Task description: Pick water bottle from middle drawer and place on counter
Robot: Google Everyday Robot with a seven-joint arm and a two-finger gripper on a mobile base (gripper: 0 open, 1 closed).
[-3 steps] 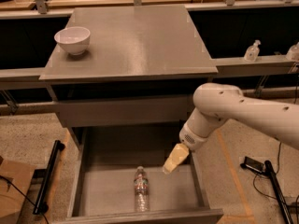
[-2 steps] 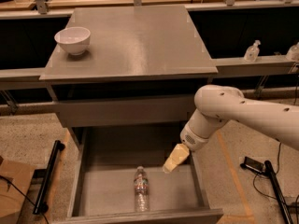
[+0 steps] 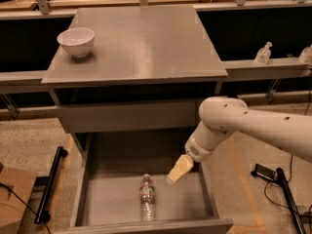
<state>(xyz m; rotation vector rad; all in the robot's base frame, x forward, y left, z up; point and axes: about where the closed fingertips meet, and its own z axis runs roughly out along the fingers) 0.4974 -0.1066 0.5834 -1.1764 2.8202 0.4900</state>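
The water bottle [image 3: 147, 197], small and clear with a white cap and a dark reddish label band, lies on its side on the floor of the open middle drawer [image 3: 109, 199], cap pointing away from me. My gripper [image 3: 179, 170] hangs from the white arm over the drawer's right part, a little up and right of the bottle, not touching it. The grey counter [image 3: 146, 43] is the cabinet top above the drawer.
A white bowl [image 3: 76, 42] stands at the counter's left. A clear pump dispenser [image 3: 263, 53] sits on a ledge at the right. A black bar [image 3: 50, 184] lies on the floor left of the drawer; cables and a dark device [image 3: 265, 172] lie at the right.
The gripper has shifted very slightly; the bottle has not moved.
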